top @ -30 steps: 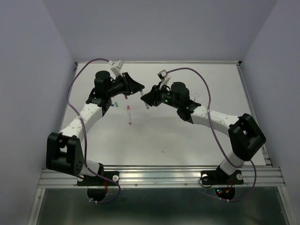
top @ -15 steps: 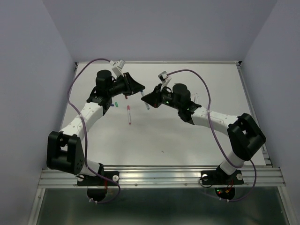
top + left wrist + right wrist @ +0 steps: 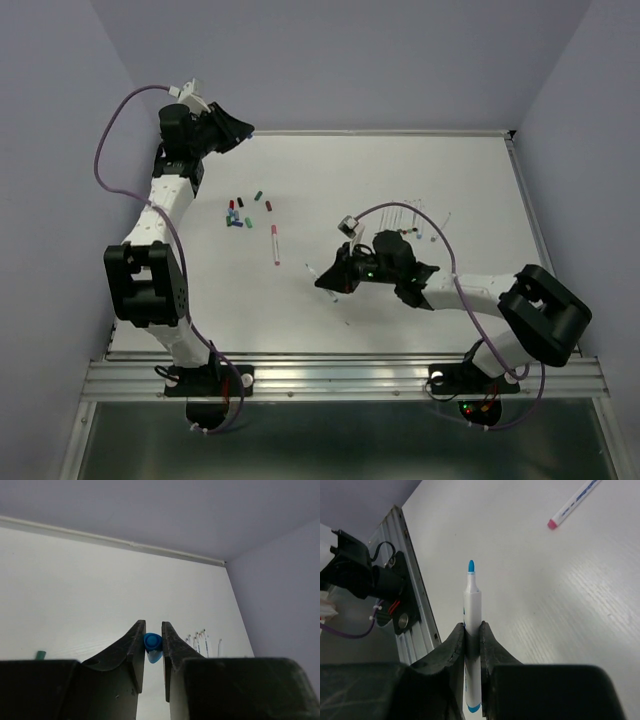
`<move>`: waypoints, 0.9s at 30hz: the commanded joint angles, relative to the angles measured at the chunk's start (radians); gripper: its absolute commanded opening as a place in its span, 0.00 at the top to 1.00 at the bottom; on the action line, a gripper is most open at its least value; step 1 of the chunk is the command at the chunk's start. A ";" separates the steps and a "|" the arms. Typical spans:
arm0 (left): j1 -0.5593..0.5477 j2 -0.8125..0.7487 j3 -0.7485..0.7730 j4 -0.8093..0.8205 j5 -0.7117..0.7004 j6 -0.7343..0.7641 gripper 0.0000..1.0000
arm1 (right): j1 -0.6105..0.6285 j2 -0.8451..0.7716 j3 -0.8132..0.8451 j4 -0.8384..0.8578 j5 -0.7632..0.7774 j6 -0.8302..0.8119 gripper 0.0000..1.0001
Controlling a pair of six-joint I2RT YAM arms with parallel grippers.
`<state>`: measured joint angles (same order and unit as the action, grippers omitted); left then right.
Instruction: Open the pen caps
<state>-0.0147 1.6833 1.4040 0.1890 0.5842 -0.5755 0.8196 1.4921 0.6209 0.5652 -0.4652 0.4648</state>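
My left gripper is shut on a small blue pen cap; in the top view it hangs raised over the table's far left corner. My right gripper is shut on a white pen whose bare blue tip points away from me; from above it sits low over the table's middle, with the pen sticking out to the left. Several loose pen caps lie in a cluster at left. A pen with a pink cap lies beside them.
A row of several uncapped white pens lies at the back right, also in the left wrist view. The metal rail at the table's near edge and the left arm's base show in the right wrist view. A green cap lies at left.
The two grippers were close together over the far middle; now the left has swung up to the far left corner with the blue cap, and the right has drawn back toward the middle with the pen.
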 commanded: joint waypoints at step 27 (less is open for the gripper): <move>-0.033 0.118 -0.066 -0.418 -0.638 0.155 0.82 | -0.264 -0.038 0.227 -0.539 0.724 0.021 0.99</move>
<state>-0.0299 1.7813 1.2793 -0.2096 -0.0059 -0.4450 0.5724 1.4521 0.8280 0.0463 0.2169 0.4763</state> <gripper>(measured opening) 0.272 0.169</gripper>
